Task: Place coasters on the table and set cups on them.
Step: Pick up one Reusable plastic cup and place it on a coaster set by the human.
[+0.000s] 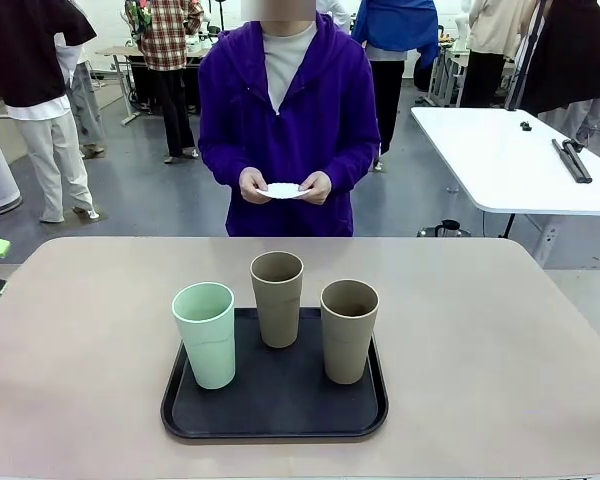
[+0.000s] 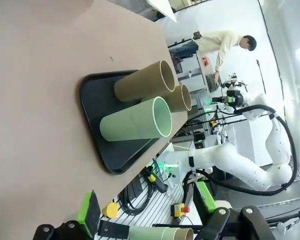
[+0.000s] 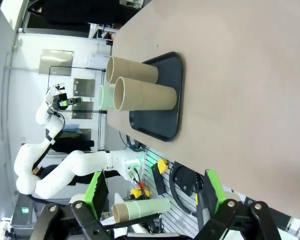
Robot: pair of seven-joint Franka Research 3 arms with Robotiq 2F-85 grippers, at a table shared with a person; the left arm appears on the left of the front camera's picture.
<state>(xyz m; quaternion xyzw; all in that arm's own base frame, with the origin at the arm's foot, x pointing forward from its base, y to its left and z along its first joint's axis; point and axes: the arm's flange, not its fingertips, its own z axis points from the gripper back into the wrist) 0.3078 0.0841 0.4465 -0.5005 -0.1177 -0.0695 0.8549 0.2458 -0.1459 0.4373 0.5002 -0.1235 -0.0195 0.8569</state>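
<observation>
Nearest, at the bottom edge of the left wrist view, the left claw (image 2: pixel 147 205) stands wide with nothing between its green pads. In the right wrist view the right claw (image 3: pixel 155 192) is spread just as wide and is equally empty. Both hang beside the table (image 1: pixel 480 350), well apart from the things on it. In the lower middle of the front view a black tray (image 1: pixel 180 415) lies on the table close to its near edge. Three cups stand upright on the tray: the mint cup (image 1: pixel 205 335) at the front left, the right taupe cup (image 1: pixel 348 330) at the front right, and the middle taupe cup (image 1: pixel 278 298) between them and a little further back, each apart from the others. Beyond the far edge, in the upper middle of the frame, a person in a purple hooded top holds the white coasters (image 1: pixel 283 190) flat between both hands (image 1: pixel 253 186), well apart from the cups; how many coasters there are I cannot tell
</observation>
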